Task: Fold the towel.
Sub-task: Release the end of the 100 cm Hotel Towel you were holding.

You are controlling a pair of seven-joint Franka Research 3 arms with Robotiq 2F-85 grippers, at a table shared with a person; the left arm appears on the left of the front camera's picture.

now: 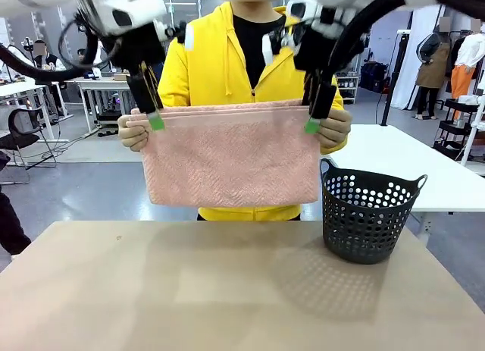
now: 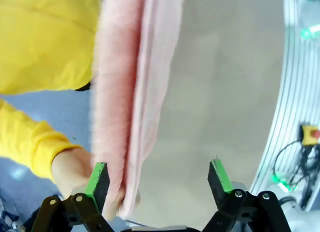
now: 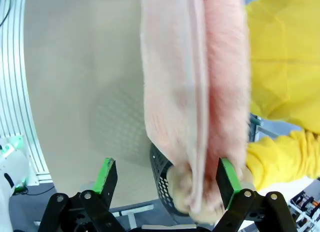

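Towel (image 1: 231, 158) hangs doubled over above the table (image 1: 189, 290), with the person's hands (image 1: 134, 131) pinching both top corners so the edge is taut. Left fingers (image 2: 98, 178) and right fingers (image 3: 226, 174) sit open astride that edge, probably about to take over.

Tan table (image 1: 151, 290) — dark perforated basket (image 1: 367, 214) standing at its right.
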